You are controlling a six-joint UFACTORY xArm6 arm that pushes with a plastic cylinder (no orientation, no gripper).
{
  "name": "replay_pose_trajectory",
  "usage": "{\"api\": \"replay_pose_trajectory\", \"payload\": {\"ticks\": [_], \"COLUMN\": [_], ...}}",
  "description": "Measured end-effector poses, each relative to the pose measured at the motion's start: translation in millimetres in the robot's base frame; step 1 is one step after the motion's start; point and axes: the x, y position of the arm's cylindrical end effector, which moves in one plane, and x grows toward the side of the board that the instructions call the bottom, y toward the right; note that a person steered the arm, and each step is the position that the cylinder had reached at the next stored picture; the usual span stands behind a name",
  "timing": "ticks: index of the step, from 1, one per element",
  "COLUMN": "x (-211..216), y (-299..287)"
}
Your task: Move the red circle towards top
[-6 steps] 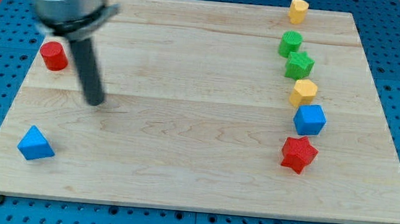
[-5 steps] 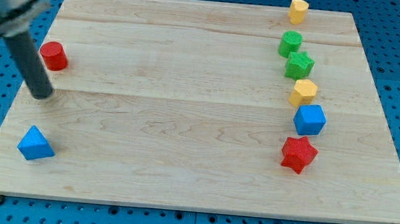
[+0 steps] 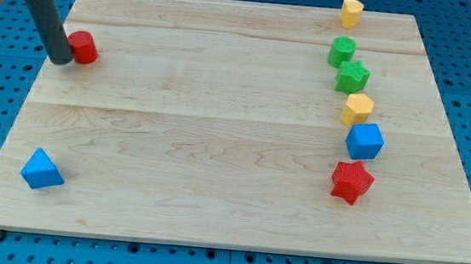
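The red circle [image 3: 84,47] is a short red cylinder near the board's left edge, in the upper part of the view. My tip [image 3: 61,59] rests against the circle's left side, slightly below it. The dark rod rises from there to the view's top left corner.
A blue triangle [image 3: 42,169] lies at the lower left. Down the right side stand a yellow block [image 3: 351,12], a green circle [image 3: 342,51], a green star [image 3: 352,76], a yellow block [image 3: 358,108], a blue cube [image 3: 365,141] and a red star [image 3: 352,181]. The wooden board [image 3: 218,130] lies on a blue pegboard.
My tip has swung left and then up, reaching the red circle's left side. The red circle has shifted up and to the right. The other blocks have not moved.
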Motion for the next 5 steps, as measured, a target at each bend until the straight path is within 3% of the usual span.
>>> {"api": "replay_pose_trajectory", "payload": {"ticks": [1, 4, 5], "x": [-18.2, -15.5, -18.7], "y": [0.0, -12.7, 13.9]}}
